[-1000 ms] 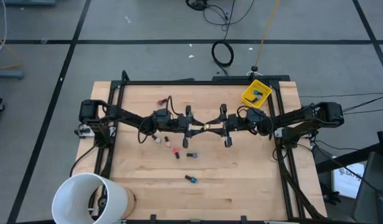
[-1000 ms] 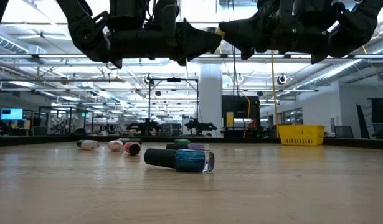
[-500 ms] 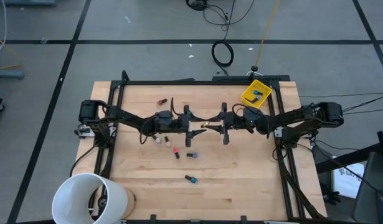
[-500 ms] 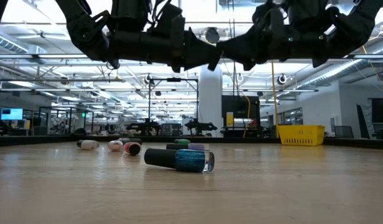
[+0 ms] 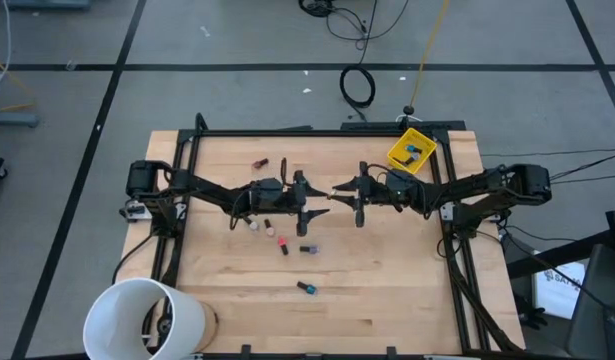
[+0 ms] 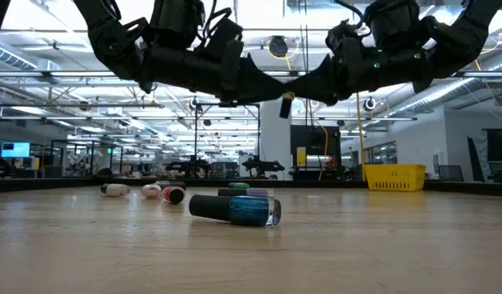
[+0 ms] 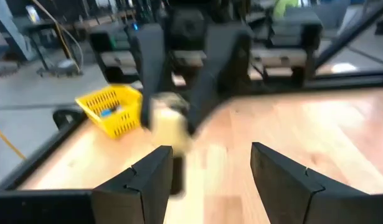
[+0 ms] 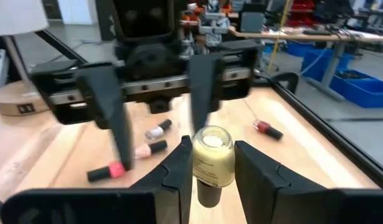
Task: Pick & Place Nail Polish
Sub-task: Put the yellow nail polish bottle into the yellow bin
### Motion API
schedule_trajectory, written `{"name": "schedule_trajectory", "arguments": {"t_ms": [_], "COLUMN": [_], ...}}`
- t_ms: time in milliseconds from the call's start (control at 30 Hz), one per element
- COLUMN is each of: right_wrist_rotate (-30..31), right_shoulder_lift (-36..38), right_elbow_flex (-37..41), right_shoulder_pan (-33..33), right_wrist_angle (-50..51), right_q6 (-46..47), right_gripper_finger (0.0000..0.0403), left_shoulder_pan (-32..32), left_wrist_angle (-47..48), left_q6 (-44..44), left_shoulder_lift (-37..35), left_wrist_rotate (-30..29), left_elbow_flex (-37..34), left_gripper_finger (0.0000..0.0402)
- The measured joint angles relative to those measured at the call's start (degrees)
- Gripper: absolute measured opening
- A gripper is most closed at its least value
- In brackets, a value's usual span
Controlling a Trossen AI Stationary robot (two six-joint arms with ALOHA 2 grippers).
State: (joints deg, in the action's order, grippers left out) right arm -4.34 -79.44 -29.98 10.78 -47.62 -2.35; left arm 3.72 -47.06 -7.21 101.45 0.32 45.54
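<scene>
My right gripper (image 5: 339,192) is shut on a pale yellow nail polish bottle (image 8: 210,149) with a dark cap, high above the table's middle. My left gripper (image 5: 315,200) faces it a little to the left, open and empty, its fingers wide apart in the left wrist view (image 7: 210,162). Several other bottles lie on their sides on the wood: a blue one (image 5: 306,288), a red one (image 5: 283,246), a dark one (image 5: 308,248), pale ones (image 5: 253,224) and a red one (image 5: 254,163) toward the far edge. My right gripper pinches the pale bottle's glass body (image 8: 197,163) between its two fingers, one on each side. The fingers lie about level, coming from the table's right. The bottle is lifted clear and hangs with its dark cap (image 6: 287,106) pointing down.
A yellow bin (image 5: 410,150) with bottles inside stands at the far right corner. A large white bucket (image 5: 147,318) stands off the near left corner. A black frame (image 5: 317,131) runs along the table's far and side edges. Bare wood lies toward the near right.
My right gripper has drawn slightly toward the far edge with the pale bottle. The bottle was level between the two grippers' tips and now hangs cap down from the right one, apart from the left gripper.
</scene>
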Motion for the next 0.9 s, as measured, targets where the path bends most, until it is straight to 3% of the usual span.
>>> {"name": "schedule_trajectory", "arguments": {"t_ms": [300,633,733,900], "right_wrist_rotate": [0.1,-0.4,-3.6,-6.5], "right_shoulder_lift": [0.0,0.0,0.0,0.0], "right_elbow_flex": [0.0,0.0,0.0,0.0], "right_shoulder_pan": [0.1,0.1,0.1,-0.4], "right_wrist_angle": [0.2,-1.0,-1.0,-0.1], "right_q6": [0.1,-0.2,-0.4,0.6], "right_gripper_finger": [0.0077,0.0031,0.0003,0.0003], "left_shoulder_pan": [-0.1,-0.1,-0.1,-0.1], "left_wrist_angle": [12.0,29.0,31.5,32.2], "left_q6": [0.0,3.5,4.9,6.9], "left_shoulder_lift": [0.0,0.0,0.0,0.0], "left_wrist_rotate": [-7.4,-22.4,-23.3,-23.0], "left_elbow_flex": [0.0,0.0,0.0,0.0], "left_gripper_finger": [0.0209,0.0209,0.0209,0.0209]}}
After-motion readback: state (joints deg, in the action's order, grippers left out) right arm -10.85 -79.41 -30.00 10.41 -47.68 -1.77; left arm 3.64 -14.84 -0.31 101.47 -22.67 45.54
